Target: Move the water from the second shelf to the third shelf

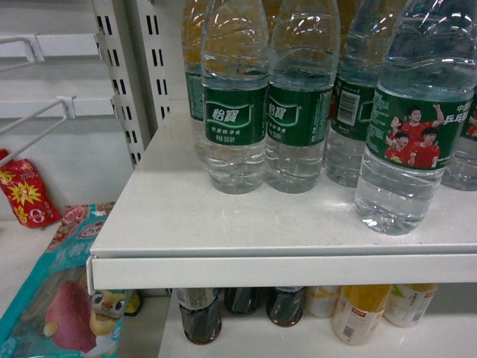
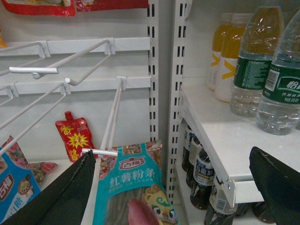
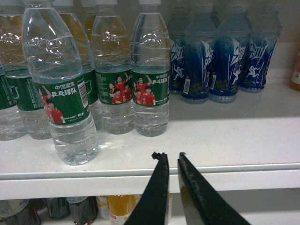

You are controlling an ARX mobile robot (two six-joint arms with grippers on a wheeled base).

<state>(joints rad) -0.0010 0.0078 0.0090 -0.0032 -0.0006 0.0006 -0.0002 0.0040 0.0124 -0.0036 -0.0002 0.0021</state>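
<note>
Several water bottles stand on a white shelf point(image 1: 283, 224). One water bottle point(image 1: 406, 142) with the green athletes label stands nearest the shelf's front edge, ahead of two others point(image 1: 235, 112). In the right wrist view this front bottle point(image 3: 65, 93) is up and to the left of my right gripper point(image 3: 169, 155). That gripper hovers at the shelf edge point(image 3: 234, 171), its jaws almost together with nothing between them. My left gripper point(image 2: 173, 152) is wide open and empty, left of the shelf corner point(image 2: 229, 187), with water bottles point(image 2: 281, 89) up to its right. Neither gripper shows in the head view.
Blue drink bottles point(image 3: 225, 56) stand to the right of the water. Dark cola bottles point(image 1: 200, 313) and orange juice bottles point(image 1: 361, 313) fill the shelf below. A perforated upright point(image 2: 176, 93), wire hooks point(image 2: 56, 70), a teal noodle pack point(image 2: 133, 187) and a red packet point(image 1: 26, 194) lie to the left.
</note>
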